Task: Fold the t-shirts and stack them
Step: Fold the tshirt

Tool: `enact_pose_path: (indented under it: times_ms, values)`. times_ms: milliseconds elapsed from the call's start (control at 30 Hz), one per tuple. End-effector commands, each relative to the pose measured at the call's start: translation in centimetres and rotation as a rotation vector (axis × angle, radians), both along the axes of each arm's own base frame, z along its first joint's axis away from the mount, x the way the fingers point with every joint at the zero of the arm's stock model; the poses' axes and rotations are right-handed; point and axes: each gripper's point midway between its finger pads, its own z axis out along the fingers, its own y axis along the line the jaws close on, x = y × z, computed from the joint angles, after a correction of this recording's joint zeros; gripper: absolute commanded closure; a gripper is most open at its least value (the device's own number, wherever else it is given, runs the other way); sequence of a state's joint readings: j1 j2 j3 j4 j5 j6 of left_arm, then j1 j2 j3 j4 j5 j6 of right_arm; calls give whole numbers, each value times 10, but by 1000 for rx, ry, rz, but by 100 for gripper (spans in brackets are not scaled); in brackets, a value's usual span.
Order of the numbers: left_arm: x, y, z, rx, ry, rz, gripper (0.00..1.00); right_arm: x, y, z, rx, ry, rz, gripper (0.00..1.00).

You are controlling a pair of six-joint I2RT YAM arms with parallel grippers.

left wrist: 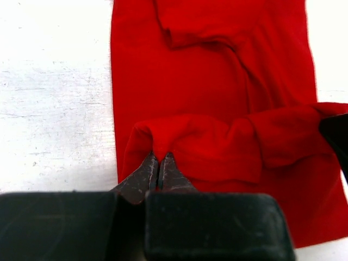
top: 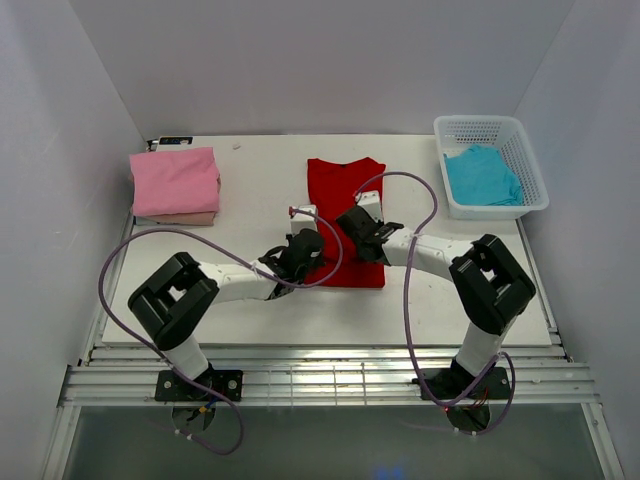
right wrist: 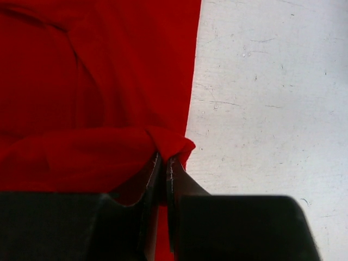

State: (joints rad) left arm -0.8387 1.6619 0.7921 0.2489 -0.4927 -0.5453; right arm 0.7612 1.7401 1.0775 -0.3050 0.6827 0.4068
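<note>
The red t-shirt (top: 345,195) lies folded into a long strip at the table's middle, collar end far. My left gripper (top: 303,243) is shut on the left corner of its near hem (left wrist: 157,136). My right gripper (top: 362,232) is shut on the right corner (right wrist: 171,144). Both hold the hem lifted and carried over the lower part of the shirt, so the cloth doubles back. A pink t-shirt (top: 175,180) lies folded on a beige one (top: 185,218) at the far left. A turquoise t-shirt (top: 482,175) lies in the basket.
The white lattice basket (top: 530,150) stands at the far right corner. A small dark device (top: 173,141) lies at the back edge behind the pink stack. Purple cables loop over both arms. White walls close in left and right.
</note>
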Motion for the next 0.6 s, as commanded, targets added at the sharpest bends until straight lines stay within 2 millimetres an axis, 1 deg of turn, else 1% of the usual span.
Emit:
enact_pose_path:
  times_ms: [0, 33, 100, 133, 167, 200, 233, 267, 300, 367, 400, 433, 467, 500, 533, 567]
  values:
    - [14, -10, 9, -37, -15, -18, 100, 22, 9, 10, 37, -50, -2, 90]
    - [19, -6, 8, -35, -13, -4, 95, 26, 9, 10, 34, -54, 1, 86]
    - [31, -7, 15, -42, -27, 8, 80, 38, 4, 11, 23, -61, -11, 70]
    - [38, -2, 15, -37, -32, 26, 65, 49, 7, 22, 31, -86, -13, 65]
    - [44, -2, 21, -37, -45, 32, 60, 58, 0, 30, 11, -105, -26, 57]
    - [52, -3, 32, -45, -68, 45, 55, 64, -2, 39, 5, -130, -34, 54]
    - [58, 0, 43, -48, -90, 58, 48, 72, -3, 54, 8, -161, -44, 51]
    - [62, 2, 50, -48, -101, 65, 47, 77, -9, 67, -13, -193, -56, 46]
    - [67, 1, 64, -60, -125, 75, 46, 78, -12, 82, -7, -224, -65, 44]
    - [72, 1, 78, -66, -146, 82, 45, 77, -15, 97, -4, -252, -67, 42]
    - [72, 1, 81, -70, -145, 81, 44, 74, -17, 108, 19, -271, -64, 42]
    - [69, -1, 81, -92, -136, 78, 44, 70, -16, 110, 34, -272, -54, 42]
    - [66, -1, 86, -116, -135, 74, 44, 63, -14, 101, 59, -248, -23, 42]
    - [62, -3, 83, -136, -120, 64, 45, 56, -13, 107, 101, -256, -9, 43]
    - [51, -6, 72, -147, -86, 37, 46, 50, -10, 105, 126, -247, 12, 45]
    - [44, -9, 69, -179, -67, 40, 50, 41, 0, 99, 177, -220, 65, 54]
